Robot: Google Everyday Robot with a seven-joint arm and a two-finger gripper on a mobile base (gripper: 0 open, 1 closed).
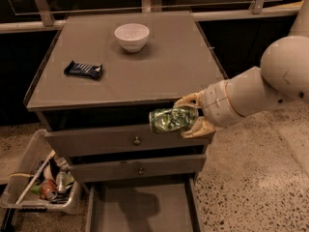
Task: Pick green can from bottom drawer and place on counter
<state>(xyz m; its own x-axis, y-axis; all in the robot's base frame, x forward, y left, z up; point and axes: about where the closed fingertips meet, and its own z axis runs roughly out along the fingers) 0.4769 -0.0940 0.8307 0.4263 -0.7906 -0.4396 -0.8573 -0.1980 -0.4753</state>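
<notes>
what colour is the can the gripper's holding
Shiny mottled green, clearest in the camera view; the gripper holds the green can sideways at the counter front.

A white bowl (132, 36) is sitting upright at upper centre of the frame. A dark snack bar (83, 69) is lying flat at left of centre, well apart from the bowl. Two knobbed drawers (137, 140) are showing at lower centre. A clear bin (41, 208) is resting at lower left, holding a red can (48, 189) and mixed litter. The gripper (187, 117) is hanging at centre right.
</notes>
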